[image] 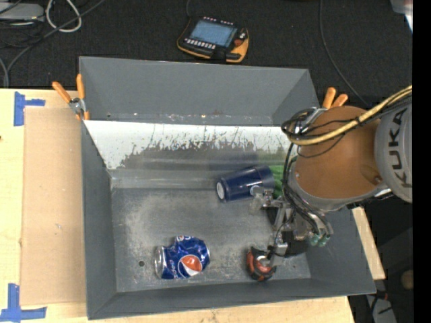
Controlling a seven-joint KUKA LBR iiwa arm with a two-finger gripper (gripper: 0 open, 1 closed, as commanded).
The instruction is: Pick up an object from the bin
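My gripper [281, 239] hangs low in the bin's front right part, below the arm's orange cover. Its lower end sits just above and to the right of a small red and black object [258, 264] lying near the front wall, and seems to touch it. A dark blue cylindrical cup [244, 182] lies on its side toward the back, just up and left of the gripper, with its pale open end facing left. Whether anything is between the gripper's tips cannot be made out.
A crushed blue Pepsi can [183, 258] lies at the front centre-left of the bin. A green thing [275, 173] peeks out behind the blue cup, partly hidden by the arm's cover. The bin's left half has bare floor.
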